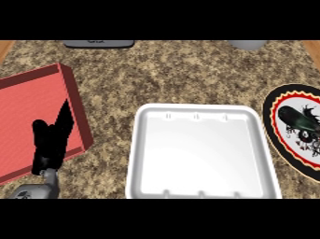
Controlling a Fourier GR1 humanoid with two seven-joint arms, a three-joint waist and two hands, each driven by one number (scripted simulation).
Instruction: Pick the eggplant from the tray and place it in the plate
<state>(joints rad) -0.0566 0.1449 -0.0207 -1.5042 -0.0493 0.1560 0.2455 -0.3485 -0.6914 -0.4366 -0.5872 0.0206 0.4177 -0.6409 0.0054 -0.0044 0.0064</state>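
Eggplant [299, 117] lies on the patterned plate [276, 100], right of the white tray [200, 112], so placement looks done. Left hand [49, 140] rests with relaxed, straight fingers over the red box [17, 98], far left of the tray; the right hand is unseen.

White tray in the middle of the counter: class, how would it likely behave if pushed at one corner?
The white tray sits flat on the counter with low walls, so it would probably slide rather than tip. It holds nothing and looks thin-walled, so it is likely light. A push at one corner may well turn it.
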